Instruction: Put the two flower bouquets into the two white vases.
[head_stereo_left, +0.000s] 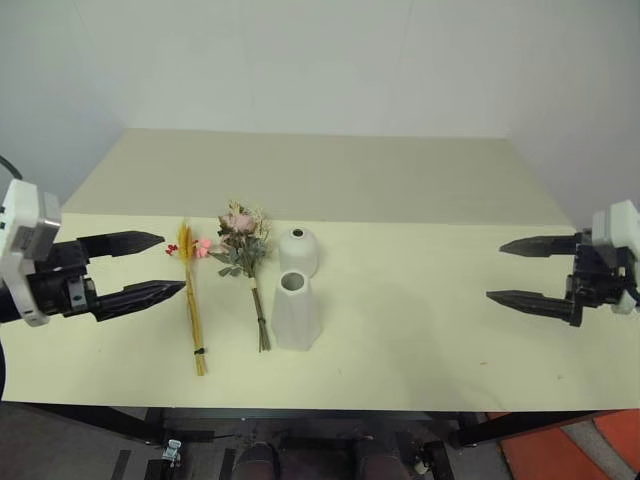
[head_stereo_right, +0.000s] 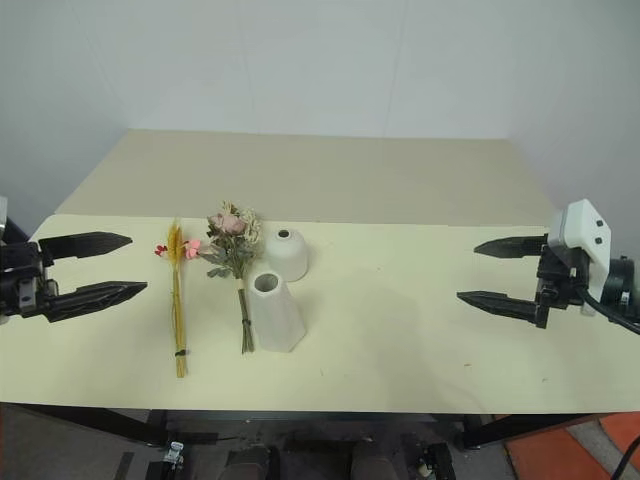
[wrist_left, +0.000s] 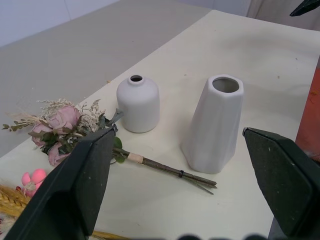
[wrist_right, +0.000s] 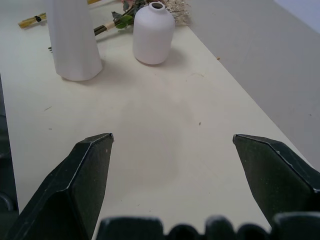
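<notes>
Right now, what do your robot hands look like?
Each gripper, left and right, has two long black fingers tapering to points, a bit like a crab's pincers. Behind them sits a black block of mechanism with a boxy white casing on the wrist. A thin black cable runs back from the right one.

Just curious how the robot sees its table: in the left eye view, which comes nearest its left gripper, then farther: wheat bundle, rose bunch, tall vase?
From the left gripper:
1. Wheat bundle, right beside its fingertips.
2. Rose bunch, next along.
3. Tall vase, farthest, beyond the rose stems.
</notes>
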